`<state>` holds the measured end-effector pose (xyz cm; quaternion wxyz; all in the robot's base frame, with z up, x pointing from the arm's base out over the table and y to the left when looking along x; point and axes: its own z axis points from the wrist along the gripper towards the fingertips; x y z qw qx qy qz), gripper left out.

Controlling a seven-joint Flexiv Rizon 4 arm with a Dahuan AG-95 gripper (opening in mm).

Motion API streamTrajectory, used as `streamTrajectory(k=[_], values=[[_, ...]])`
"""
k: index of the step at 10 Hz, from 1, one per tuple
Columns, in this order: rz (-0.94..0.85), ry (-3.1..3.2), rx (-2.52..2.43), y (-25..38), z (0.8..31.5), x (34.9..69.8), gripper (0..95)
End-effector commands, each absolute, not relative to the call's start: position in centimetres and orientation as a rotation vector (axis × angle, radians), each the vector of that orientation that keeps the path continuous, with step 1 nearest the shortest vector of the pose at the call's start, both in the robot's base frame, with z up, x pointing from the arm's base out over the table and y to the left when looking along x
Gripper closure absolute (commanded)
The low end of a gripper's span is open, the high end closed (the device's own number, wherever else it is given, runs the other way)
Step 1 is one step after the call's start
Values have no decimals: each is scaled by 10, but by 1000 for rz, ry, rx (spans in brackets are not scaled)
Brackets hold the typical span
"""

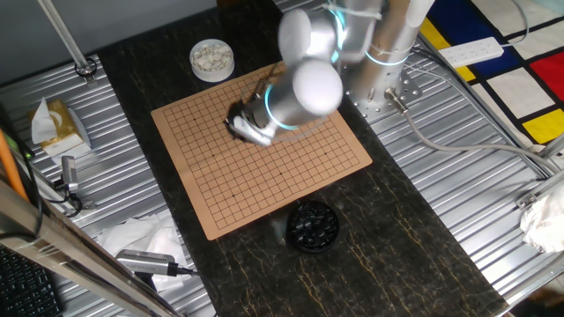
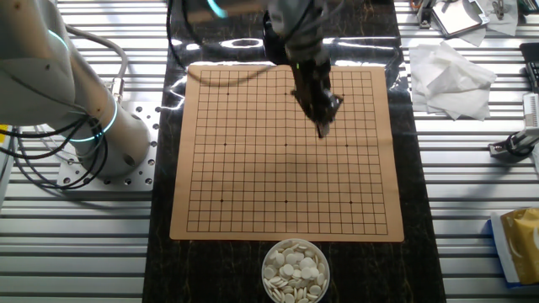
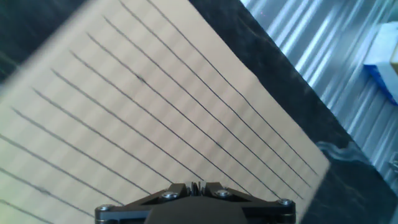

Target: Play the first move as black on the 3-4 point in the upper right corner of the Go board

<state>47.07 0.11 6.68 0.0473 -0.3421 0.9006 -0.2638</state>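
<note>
- Hand view: hovering over tan wooden Go board (image 3: 186, 112), two-finger gripper (image 3: 198, 186) pointing down; fingers looking pressed together, no small glossy black stone visible between them.
- Other fixed view: gripper (image 2: 322, 128) hanging above the board's inner grid, likely travelling with a stone; cannot tell.
- Sitting beside board: round black bowl of stones (image 1: 312, 226), white-stone bowl (image 2: 295, 269).

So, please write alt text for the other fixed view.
A robot arm's gripper hovers over the upper right part of a tan wooden Go board that has no stones on it. A round bowl of white stones sits below the board.
</note>
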Motion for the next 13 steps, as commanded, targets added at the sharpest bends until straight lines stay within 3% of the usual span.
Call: streamTrajectory(k=[1,5,7,13], values=[[-850,2749,-1038,-3,59,475,950],[-833,2726,-1011,-16,59,470,950],[-677,2737,-956,-12,62,471,950],[-482,2863,-646,-12,62,471,950]])
